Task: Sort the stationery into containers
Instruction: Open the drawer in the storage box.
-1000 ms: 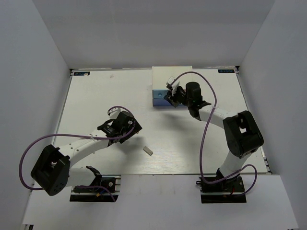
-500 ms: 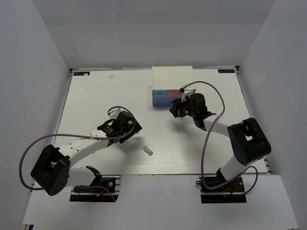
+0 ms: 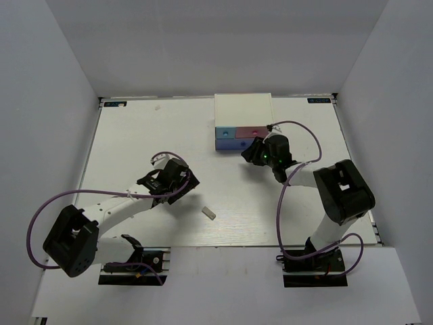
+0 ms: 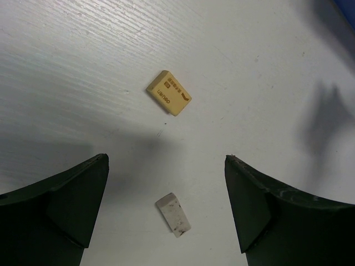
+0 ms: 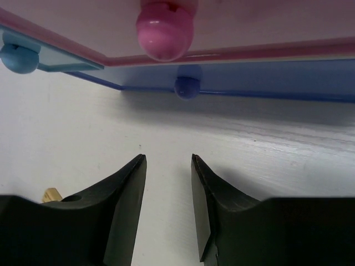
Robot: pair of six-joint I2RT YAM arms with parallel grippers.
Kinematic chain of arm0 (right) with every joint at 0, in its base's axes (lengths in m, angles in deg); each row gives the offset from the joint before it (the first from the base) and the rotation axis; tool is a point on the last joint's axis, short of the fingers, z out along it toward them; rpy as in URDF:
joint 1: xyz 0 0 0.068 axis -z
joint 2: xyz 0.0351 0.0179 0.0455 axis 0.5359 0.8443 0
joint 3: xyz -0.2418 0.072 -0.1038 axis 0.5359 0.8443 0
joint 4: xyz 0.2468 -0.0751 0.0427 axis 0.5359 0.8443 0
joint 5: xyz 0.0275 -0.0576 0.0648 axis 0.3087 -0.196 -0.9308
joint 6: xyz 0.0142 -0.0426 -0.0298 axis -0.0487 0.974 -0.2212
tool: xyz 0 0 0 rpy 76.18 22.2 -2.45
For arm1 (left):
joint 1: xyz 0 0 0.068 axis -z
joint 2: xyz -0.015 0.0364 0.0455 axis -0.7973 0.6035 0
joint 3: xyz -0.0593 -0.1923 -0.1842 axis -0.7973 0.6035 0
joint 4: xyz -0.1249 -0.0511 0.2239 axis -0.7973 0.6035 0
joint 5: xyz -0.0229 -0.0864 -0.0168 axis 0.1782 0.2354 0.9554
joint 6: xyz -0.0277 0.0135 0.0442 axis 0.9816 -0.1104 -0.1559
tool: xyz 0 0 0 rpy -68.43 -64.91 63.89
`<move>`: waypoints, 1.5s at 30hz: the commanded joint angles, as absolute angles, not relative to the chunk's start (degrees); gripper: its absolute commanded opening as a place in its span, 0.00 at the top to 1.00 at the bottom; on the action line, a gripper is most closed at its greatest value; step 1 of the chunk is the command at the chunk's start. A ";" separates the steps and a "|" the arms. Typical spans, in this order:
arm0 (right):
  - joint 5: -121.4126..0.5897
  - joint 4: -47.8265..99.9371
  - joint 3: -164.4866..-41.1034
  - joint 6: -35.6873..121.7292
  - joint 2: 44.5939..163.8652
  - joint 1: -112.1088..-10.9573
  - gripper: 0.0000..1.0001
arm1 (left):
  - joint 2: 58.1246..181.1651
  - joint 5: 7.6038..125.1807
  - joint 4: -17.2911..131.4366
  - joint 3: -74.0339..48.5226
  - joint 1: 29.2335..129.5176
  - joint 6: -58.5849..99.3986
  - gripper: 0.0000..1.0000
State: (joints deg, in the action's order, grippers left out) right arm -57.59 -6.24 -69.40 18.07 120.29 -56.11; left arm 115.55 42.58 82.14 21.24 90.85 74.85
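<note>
Left gripper (image 4: pixel 166 163): jaws wide apart, empty, over the tan eraser (image 4: pixel 169 100) and grey eraser (image 4: pixel 173 214), both loose on the table (image 4: pixel 66 61). Judged light, rubbery and grippy; pinch across the short sides. Right gripper (image 5: pixel 168 159): narrowly parted, empty, facing the pink drawer (image 5: pixel 249 22), which is seemingly shut.

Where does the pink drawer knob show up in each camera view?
Top external: the pink drawer knob sits upper centre, on the front of the white drawer unit.
Left wrist: not in it.
Right wrist: top centre, large and close.
Shared landmark: the light blue knob, left of the pink one in both views.
</note>
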 commanded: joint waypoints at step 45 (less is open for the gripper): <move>-42.15 -29.83 -59.86 2.21 122.99 -62.11 0.44 | 122.29 48.81 80.27 18.63 90.58 74.13 0.05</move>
